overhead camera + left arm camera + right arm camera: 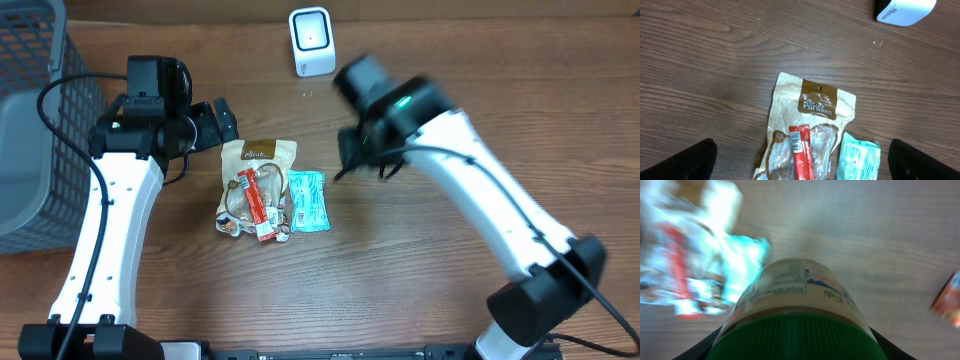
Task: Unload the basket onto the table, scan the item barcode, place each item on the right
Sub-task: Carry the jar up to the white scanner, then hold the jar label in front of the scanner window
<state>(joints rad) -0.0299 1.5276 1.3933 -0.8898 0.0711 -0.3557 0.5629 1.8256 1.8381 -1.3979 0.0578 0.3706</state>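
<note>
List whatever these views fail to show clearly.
Barcode on the green-capped jar: none shows; the right wrist view gives only a blurred label, and overhead the right arm hides the jar.
The red item: blurred, cut by the right edge of the right wrist view.
The white scanner: cropped by the top edge of the left wrist view.
The basket: cut by the overhead view's left edge.

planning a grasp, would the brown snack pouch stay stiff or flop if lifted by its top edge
Probably floppy: the brown snack pouch is a thin, flat, wrinkled bag. It likely feels light, with lumpy snacks showing through its window. The red stick lying on it may slide off when it tilts.
</note>
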